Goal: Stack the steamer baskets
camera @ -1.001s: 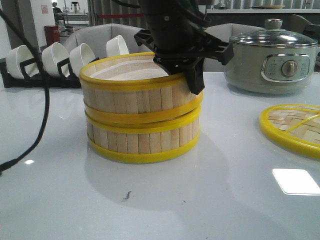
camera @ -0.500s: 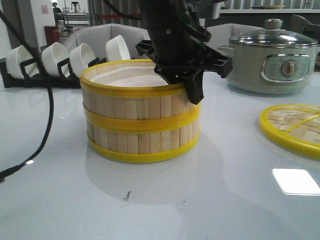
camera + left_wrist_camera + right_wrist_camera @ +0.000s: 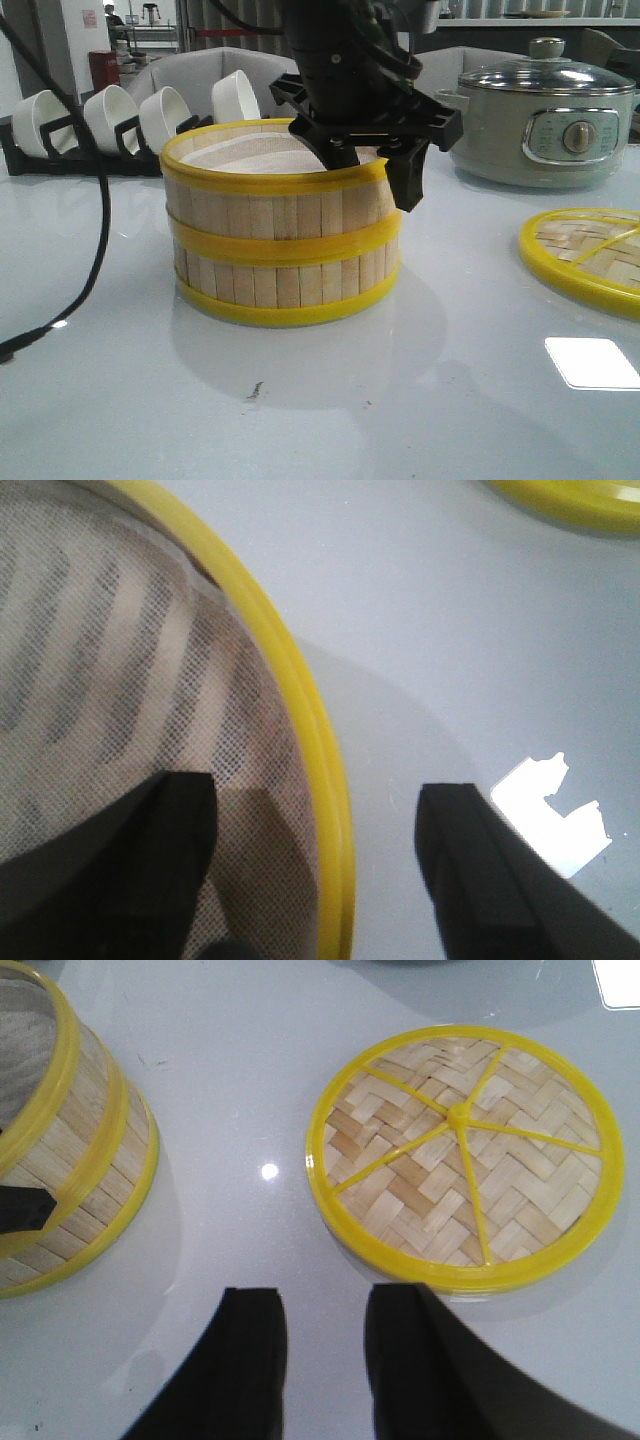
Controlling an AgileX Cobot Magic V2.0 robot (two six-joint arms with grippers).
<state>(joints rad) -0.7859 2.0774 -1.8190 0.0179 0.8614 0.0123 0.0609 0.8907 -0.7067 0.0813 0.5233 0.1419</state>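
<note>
Broadly, the white bench (image 3: 320,420) carries everything, and the steamer baskets (image 3: 283,240) stand left of its middle as a two-tier stack, upper tier seated squarely on the lower, yellow rims lined up. Behind and to the right sits a grey pot (image 3: 545,120) with a glass lid; along the back left runs a rack of white bowls (image 3: 120,115). At the right edge lies the flat woven lid (image 3: 465,1155), well apart from the stack, with bare bench between them.

The left tool (image 3: 372,160) hangs directly over the stack's right rim, its fingers spread wide: the left wrist view shows one finger inside over the pale liner (image 3: 110,660), the other outside over the bench, and the yellow rim passing between them without touching either. So it straddles the wall but grips nothing. I judge the stacking done and the release made; the way out for this arm is straight up, since any sideways pull would catch the rim.

The right tool (image 3: 320,1345) hovers high over the bench, fingers apart and empty, nearer the lid. Room is open toward the front of the bench.
</note>
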